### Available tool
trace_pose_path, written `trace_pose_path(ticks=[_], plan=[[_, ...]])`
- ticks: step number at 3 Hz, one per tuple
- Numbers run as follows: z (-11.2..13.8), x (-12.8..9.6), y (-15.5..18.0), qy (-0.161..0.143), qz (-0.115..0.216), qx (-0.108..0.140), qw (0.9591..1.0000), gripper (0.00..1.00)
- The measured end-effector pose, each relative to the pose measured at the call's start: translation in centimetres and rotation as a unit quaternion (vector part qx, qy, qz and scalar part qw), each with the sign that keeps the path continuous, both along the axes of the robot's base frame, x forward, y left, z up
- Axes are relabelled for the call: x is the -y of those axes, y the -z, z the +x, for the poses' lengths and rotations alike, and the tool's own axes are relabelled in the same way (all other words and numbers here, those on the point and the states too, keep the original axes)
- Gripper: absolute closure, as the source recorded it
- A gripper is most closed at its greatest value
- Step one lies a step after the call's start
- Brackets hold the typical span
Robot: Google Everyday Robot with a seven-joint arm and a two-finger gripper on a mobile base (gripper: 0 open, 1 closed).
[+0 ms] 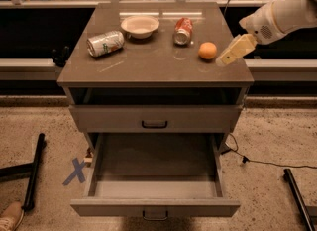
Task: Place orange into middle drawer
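Note:
The orange (207, 50) sits on the cabinet top (148, 64), towards its right side. My gripper (228, 56) hangs just right of the orange, low over the top's right edge and a small gap away from the fruit, holding nothing. The middle drawer (154, 206) is pulled fully open below, and its inside shows empty. The uppermost handled drawer (154, 118) above it is closed.
On the top stand a red can (183, 30) behind and to the left of the orange, a white bowl (140, 26) and a green-and-white can (105, 43) lying on its side. A blue X mark (76, 171) and a black bar (33, 170) lie on the floor at the left. A cable (262, 163) runs at the right.

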State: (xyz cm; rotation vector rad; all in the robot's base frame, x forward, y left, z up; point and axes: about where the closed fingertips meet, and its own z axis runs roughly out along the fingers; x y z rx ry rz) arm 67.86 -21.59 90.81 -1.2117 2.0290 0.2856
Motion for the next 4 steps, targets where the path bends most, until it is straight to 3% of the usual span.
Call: trace_pose_path(ticks=[3, 4], plan=[[5.8, -3.1, 4.1, 0.005, 0.060, -0.010, 0.9982, 0.00], [7.4, -4.2, 5.7, -0.002, 0.075, -0.020, 0.9969, 0.10]])
